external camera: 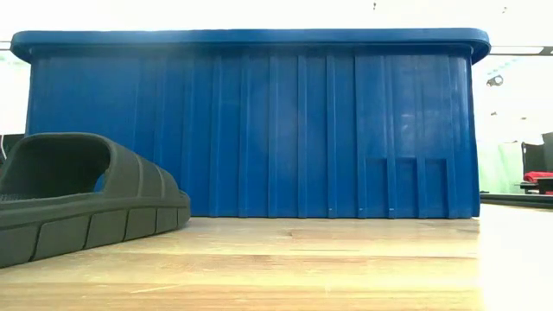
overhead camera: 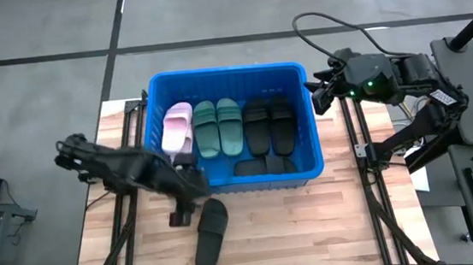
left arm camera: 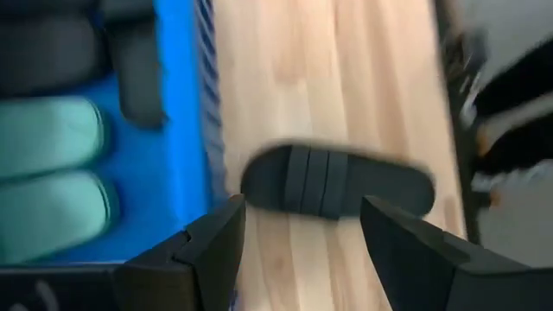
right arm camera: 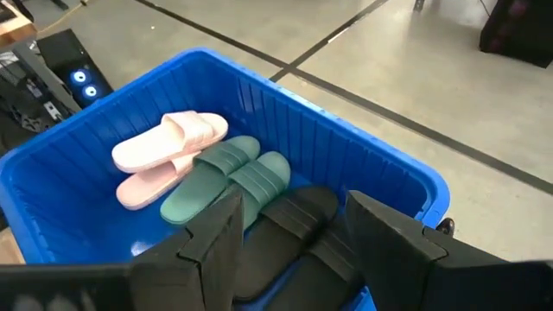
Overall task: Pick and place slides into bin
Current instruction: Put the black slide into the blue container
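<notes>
Left claw (overhead camera: 181, 213), released, hangs beside the last black slide (overhead camera: 210, 233) at lower centre, probably lining up a grasp, while the right claw (overhead camera: 319, 96), also released, waits at the blue bin (overhead camera: 307, 174)'s upper-right corner.

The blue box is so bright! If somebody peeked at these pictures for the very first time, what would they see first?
First comes the big blue bin in the middle of the wooden table, filled with pink slides, green slides and black slides. Next is the one black slide left on the table in front of the bin, with the open left gripper right beside it. The open right gripper waits by the bin's right rim.
</notes>
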Robot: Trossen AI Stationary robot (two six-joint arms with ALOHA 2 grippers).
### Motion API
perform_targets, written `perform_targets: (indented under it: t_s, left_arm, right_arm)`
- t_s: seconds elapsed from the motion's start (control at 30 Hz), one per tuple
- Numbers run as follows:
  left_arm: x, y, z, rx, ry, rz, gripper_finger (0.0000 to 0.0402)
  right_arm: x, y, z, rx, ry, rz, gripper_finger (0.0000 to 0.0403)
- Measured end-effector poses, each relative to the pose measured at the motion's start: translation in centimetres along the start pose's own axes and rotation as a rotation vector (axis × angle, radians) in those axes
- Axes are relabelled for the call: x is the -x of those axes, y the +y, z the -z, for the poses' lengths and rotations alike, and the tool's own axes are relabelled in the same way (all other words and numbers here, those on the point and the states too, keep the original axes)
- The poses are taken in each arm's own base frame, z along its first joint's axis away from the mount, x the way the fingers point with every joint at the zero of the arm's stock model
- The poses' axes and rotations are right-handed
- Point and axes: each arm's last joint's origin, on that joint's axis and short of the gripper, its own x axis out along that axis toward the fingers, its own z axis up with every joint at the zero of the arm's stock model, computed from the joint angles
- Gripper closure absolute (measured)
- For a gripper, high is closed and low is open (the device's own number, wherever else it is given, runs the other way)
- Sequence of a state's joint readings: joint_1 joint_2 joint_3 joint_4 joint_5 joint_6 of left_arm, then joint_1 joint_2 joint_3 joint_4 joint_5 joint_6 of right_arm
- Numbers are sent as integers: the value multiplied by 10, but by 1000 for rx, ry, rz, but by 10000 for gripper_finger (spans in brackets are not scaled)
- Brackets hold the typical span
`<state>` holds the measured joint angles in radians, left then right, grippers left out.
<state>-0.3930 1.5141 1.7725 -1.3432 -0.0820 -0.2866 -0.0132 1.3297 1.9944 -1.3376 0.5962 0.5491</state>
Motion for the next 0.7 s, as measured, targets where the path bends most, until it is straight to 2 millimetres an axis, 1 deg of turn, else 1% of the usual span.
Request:
perform_targets:
  t_s: [0.13,0.33,0.5,0.7]
  left_arm:
    - [-29,-16,1,-36,121,-53,187]
    - [-67,-41,0,-118,204,-138,187]
    - [-90,-61,5,-167,249,-185,187]
    - [-118,-82,21,-234,282,-181,187]
  right_arm:
    - [-4,2,3,11,14,8,209]
    - [-13,5,10,14,42,25,209]
    - [-20,7,15,25,65,39,209]
    - [-23,10,14,-3,39,24,209]
